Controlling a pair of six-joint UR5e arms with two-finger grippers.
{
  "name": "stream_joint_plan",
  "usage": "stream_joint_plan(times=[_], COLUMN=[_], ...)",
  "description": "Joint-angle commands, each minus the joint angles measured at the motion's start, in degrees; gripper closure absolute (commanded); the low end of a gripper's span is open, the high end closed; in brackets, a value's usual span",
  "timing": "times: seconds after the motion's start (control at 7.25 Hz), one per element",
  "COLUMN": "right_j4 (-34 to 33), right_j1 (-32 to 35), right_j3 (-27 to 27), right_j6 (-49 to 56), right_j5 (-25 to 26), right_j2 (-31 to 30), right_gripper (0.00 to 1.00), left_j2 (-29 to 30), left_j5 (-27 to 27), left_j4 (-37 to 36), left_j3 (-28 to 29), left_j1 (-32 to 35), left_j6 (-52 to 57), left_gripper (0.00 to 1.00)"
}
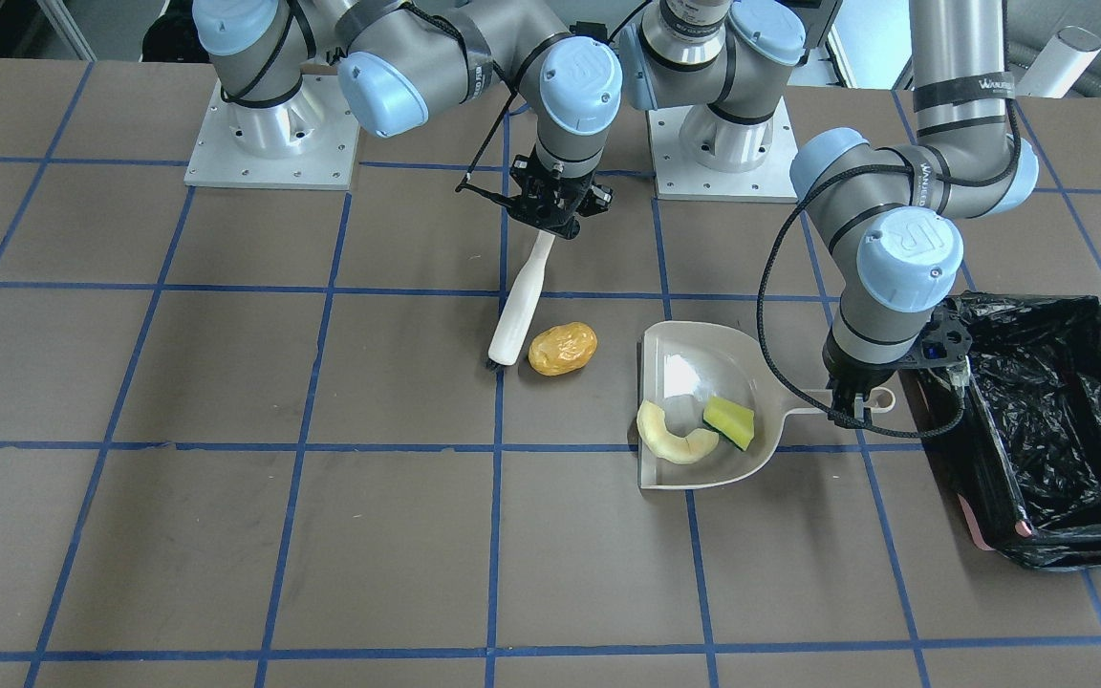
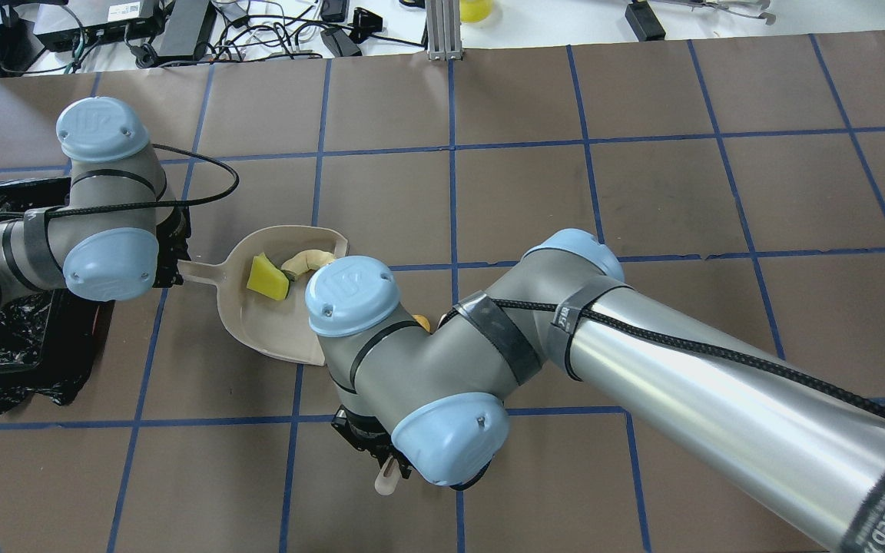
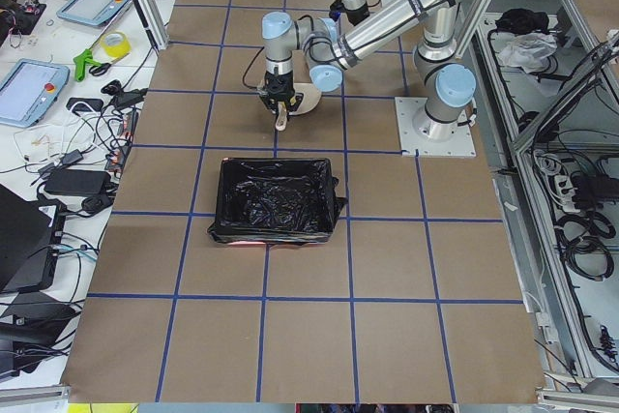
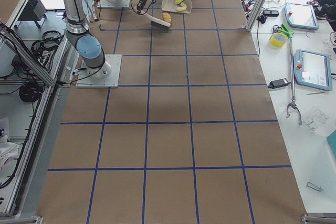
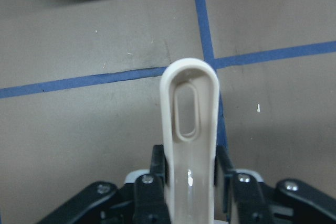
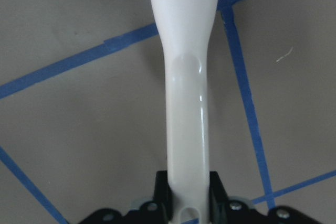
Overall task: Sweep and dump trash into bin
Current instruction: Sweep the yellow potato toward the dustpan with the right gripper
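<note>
While right pincer (image 1: 555, 205) tight on brush (image 1: 519, 311), left pincer (image 1: 854, 406) tight on dustpan (image 1: 684, 358), potato lump (image 1: 562, 349) between them, beside brush head.

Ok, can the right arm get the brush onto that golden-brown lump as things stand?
Probably yes. The right gripper holds the brush, its head right beside the golden-brown lump with nothing between them, and bare table leads to the dustpan.

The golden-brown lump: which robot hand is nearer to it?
Right. The right hand holds the brush beside the lump; the left hand grips the dustpan handle, beyond the pan.
</note>
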State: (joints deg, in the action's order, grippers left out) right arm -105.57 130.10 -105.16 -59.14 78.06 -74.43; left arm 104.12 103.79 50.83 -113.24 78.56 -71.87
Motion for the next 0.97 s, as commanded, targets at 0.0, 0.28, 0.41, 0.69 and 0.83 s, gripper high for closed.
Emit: stream_joint_plan(times=[0.0,0.28,0.41,0.69,0.83], right_j4=[0.5,0.4,0.2,-0.1,-0.2], right_j1=[0.8,1.6,1.7,2.7,2.8], right_j3=[7.6,13.9,16.6,22.7,25.1], right_j6=[-0.4,-0.4,0.3,0.2,0.2], right_j5=[0.0,-0.2,-0.3,-0.6,-0.7], right_j2=[6.1,11.0,13.0,17.1,19.0], right_gripper=[1.0,1.0,1.0,1.0,1.0], left_j2=[0.1,0.1,0.0,0.0,-0.1], left_j5=[-0.3,-0.3,-0.3,-0.3,-0.4], left_j4=[-0.1,-0.1,-0.1,-0.1,-0.1], left_j3=[0.1,0.1,0.2,0.2,0.2], left_j1=[0.0,0.2,0.2,0.3,0.3], left_j6=[-0.3,-0.8,-0.8,-0.8,-0.8], left_gripper=[1.0,1.0,1.0,1.0,1.0])
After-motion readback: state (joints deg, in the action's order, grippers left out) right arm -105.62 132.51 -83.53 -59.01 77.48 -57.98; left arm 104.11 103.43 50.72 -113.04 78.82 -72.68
